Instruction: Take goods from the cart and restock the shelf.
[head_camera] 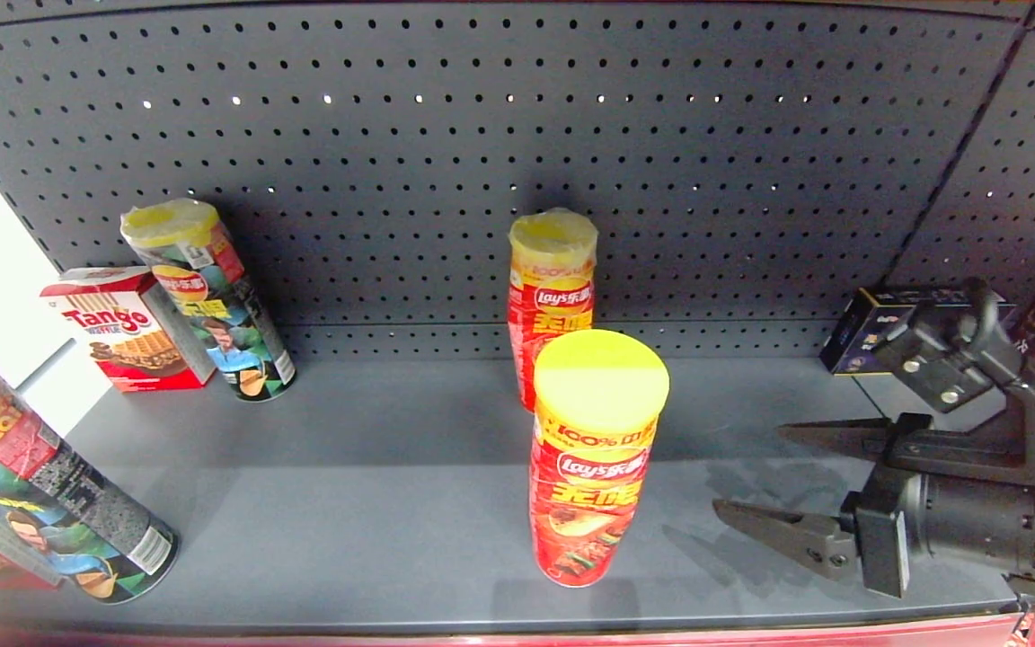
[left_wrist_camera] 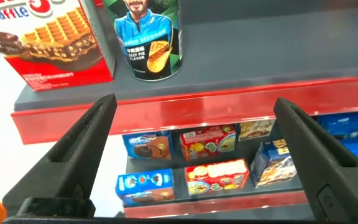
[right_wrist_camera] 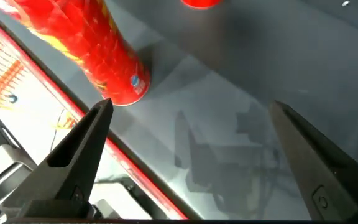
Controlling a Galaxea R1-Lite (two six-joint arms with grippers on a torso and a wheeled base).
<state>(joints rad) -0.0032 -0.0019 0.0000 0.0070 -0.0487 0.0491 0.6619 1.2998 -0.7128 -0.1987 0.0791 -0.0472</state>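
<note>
Grey shelf [head_camera: 374,485] with perforated back panel [head_camera: 482,135] and red front strip [left_wrist_camera: 197,115].

Front red can [head_camera: 589,458]: upright near the shelf's front edge, flat yellow lid, red label with a round logo, bold yellow lettering and a food picture near the base. Seen also from the right wrist [right_wrist_camera: 86,50].

Rear red can [head_camera: 551,296]: same label, upright directly behind the front red can, close to the back panel.

Right gripper [head_camera: 751,472] [right_wrist_camera: 191,109]: fingers spread wide and holding nothing, level over the shelf, to the right of the front red can and apart from it.

Left gripper [left_wrist_camera: 194,102]: fingers likewise spread and holding nothing, out in front of the red front strip, facing small snack boxes [left_wrist_camera: 210,162] on a lower tier.

Far left, by the back panel: red-and-white wafer box [head_camera: 127,328] just beside a dark can [head_camera: 212,296] bearing a pictured figure in blue.

Near left corner: second dark can [head_camera: 50,490], same pictured figure, grey panel of fine print on its side.

Far right: dark boxes [head_camera: 868,328] against the back panel.
</note>
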